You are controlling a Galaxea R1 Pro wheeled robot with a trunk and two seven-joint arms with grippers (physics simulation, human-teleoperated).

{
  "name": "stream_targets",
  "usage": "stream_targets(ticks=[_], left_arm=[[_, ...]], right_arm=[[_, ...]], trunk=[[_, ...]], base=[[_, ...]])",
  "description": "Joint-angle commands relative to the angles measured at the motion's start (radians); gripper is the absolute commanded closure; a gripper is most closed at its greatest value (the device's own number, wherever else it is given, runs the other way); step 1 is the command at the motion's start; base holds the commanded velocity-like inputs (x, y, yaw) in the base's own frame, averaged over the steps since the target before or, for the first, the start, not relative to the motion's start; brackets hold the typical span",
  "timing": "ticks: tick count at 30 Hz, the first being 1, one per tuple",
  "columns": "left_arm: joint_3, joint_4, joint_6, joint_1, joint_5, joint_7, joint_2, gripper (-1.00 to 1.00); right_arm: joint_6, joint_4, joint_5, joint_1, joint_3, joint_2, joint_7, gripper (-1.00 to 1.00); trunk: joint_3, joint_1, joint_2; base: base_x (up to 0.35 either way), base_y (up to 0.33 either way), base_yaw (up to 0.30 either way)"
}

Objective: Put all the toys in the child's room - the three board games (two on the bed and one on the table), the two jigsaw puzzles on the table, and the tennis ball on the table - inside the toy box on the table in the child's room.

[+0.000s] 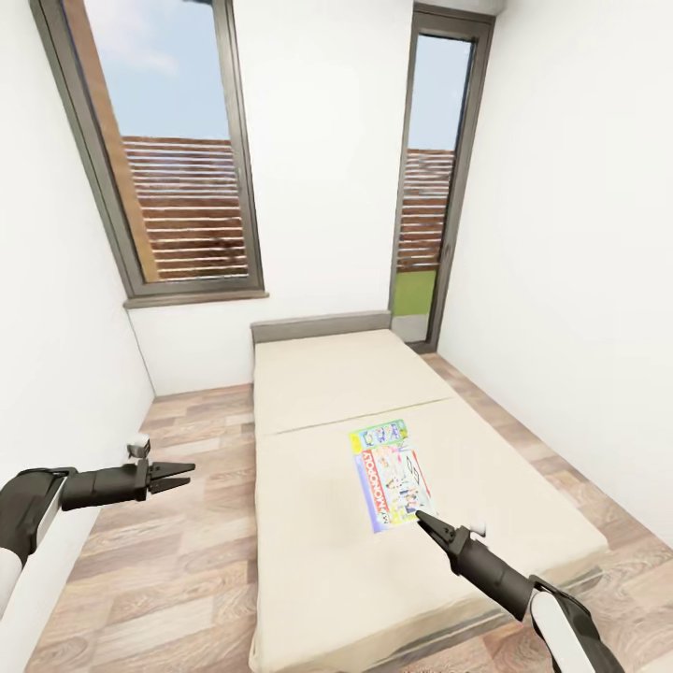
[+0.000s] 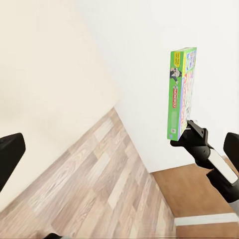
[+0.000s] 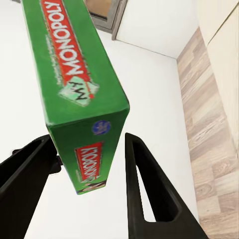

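1. Head view: the right gripper [image 1: 425,519] reaches over the bed [image 1: 318,561], its tips at the near short edge of the Monopoly box [image 1: 393,486].
2. In the right wrist view the green edge of the box [image 3: 79,94] stands between the two fingers [image 3: 144,194]. The jaws are spread wider than the box is thick, with a gap visible on one side. Contact on the other side cannot be confirmed, so a firm grip is not established.
3. The left wrist view shows the box [image 2: 180,92] edge-on above the right gripper [image 2: 191,132]. The box is raised off the mattress.
4. The light-blue patch at the far end of the Monopoly box is part of its cover.
5. The end-on approach suits a thin flat box: judged from this pose, the short edge is narrow enough to fit between the fingers.
6. The left gripper [image 1: 182,474] hovers over the wood floor [image 1: 187,561] beside the bed, slightly parted and holding nothing, well apart from the box.
7. A white wall [image 1: 561,280] runs close along the right side of the bed and limits swing room for the right arm. Two tall windows [image 1: 178,159] stand behind the headboard.
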Motion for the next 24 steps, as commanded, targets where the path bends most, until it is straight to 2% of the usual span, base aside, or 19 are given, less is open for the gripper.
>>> stream_targets(ticks=[1, 24], left_arm=[[0.004, -0.001, 0.011, -0.001, -0.011, -0.008, 0.000, -1.00], [0.004, -0.001, 0.009, -0.001, -0.011, -0.008, 0.001, -1.00]], right_arm=[[0.008, 0.000, -0.007, -0.001, -0.001, 0.000, 0.001, 1.00], [0.008, 0.000, -0.011, -0.001, -0.001, -0.001, 0.001, 1.00]], trunk=[[0.003, -0.004, 0.006], [0.092, -0.092, 0.167]], base=[[0.000, 0.000, -0.254], [0.000, 0.000, -0.254]])
